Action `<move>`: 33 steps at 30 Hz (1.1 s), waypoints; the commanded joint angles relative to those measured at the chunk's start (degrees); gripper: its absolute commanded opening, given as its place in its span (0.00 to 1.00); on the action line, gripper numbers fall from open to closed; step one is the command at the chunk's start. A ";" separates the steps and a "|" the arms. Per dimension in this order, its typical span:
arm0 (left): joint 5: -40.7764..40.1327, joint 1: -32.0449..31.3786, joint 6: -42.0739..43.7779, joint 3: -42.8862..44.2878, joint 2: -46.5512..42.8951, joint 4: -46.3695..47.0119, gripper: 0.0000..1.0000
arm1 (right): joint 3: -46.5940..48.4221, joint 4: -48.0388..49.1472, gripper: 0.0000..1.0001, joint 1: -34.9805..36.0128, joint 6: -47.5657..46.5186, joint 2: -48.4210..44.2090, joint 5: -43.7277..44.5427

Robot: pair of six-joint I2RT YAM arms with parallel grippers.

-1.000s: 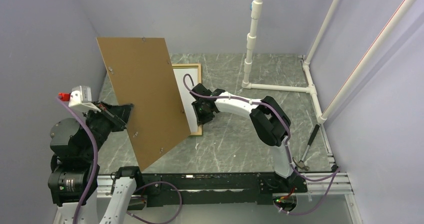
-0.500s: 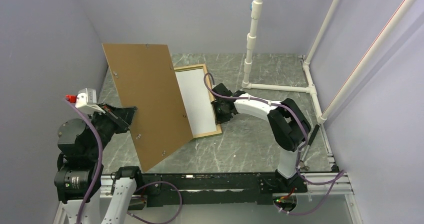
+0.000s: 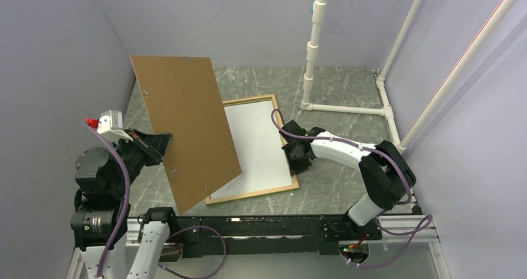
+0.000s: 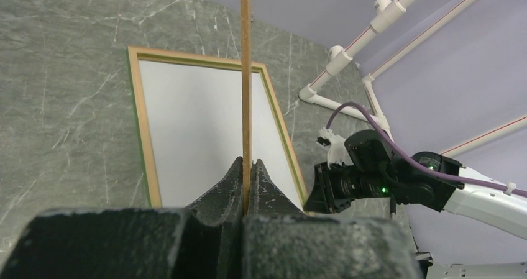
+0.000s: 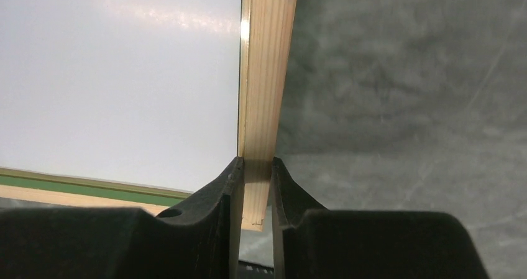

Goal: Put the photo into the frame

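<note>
We see the frame [image 3: 252, 193] lying flat on the marble surface [image 3: 348, 92], with the photo [image 3: 258, 145] white back up inside its rails. The right claw [image 5: 255, 167] is clenched on the frame's thin wooden rail near a corner. Across the frame, the left claw [image 4: 247, 167] grips a brown board [image 3: 186, 130] by its edge, tilted above the photo. We judge the print light, limp and easily creased, and the frame stiff but slender, best taken by a rail. Only the right wrist view shows that pinch up close; only the overhead view shows the board's tilt.
</note>
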 commanded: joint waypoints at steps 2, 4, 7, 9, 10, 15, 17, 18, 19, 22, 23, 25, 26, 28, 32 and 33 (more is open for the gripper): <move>2.27 0.25 -2.35 -0.07 -0.81 8.88 0.00 | -4.64 -9.75 0.04 0.02 0.33 -6.08 -2.56; 2.53 0.14 -2.51 -0.34 -0.96 9.05 0.00 | -5.62 -10.48 0.05 0.38 0.58 -7.86 -4.59; 2.91 0.24 -2.96 -0.91 -1.07 9.38 0.00 | -4.55 -12.18 0.09 0.56 0.42 -9.98 -5.29; 3.40 0.21 -3.12 -1.35 -1.25 9.67 0.00 | -3.16 -12.71 0.30 0.49 0.07 -11.35 -4.27; 3.60 0.16 -3.42 -1.70 -1.29 9.90 0.00 | -2.20 -13.04 0.41 0.41 -0.23 -12.03 -3.41; 5.35 0.21 -5.31 -4.08 -1.83 11.35 0.00 | 3.23 -12.39 0.79 -0.22 -1.75 -15.32 -3.01; 6.56 0.15 -6.62 -5.37 -2.03 12.55 0.00 | 4.44 -11.14 0.87 -1.20 -1.94 -16.71 -4.68; 7.10 0.25 -7.47 -6.35 -2.10 13.23 0.00 | 4.73 -10.28 0.89 -2.02 -1.95 -17.47 -6.07; 7.62 0.22 -8.33 -7.26 -2.20 14.29 0.00 | 4.81 -9.55 0.91 -3.10 -1.88 -18.09 -7.53; 9.68 0.26 -11.26 -10.18 -2.18 17.16 0.00 | 4.02 -6.76 0.94 -8.33 -1.61 -20.12 -13.55; 10.35 0.26 -12.34 -11.33 -2.14 17.95 0.00 | 3.28 -5.75 0.96 -10.16 -1.54 -20.84 -15.81; 11.51 0.19 -14.11 -13.39 -1.98 19.71 0.00 | 1.55 -4.24 0.98 -14.11 -1.63 -22.16 -19.58; 11.92 0.25 -15.00 -14.56 -1.87 20.52 0.00 | 0.44 -3.73 0.99 -15.89 -1.65 -22.65 -20.61; 13.18 0.18 -16.90 -17.05 -1.71 22.84 0.00 | -1.15 -3.00 1.00 -18.76 -1.39 -22.82 -22.29; 15.53 0.22 -20.92 -22.11 -0.72 26.85 0.00 | -5.76 0.43 1.00 -23.88 1.16 -20.98 -26.34; 16.10 0.26 -22.00 -23.58 -0.55 27.93 0.00 | -7.39 2.39 0.99 -24.97 2.07 -20.45 -27.96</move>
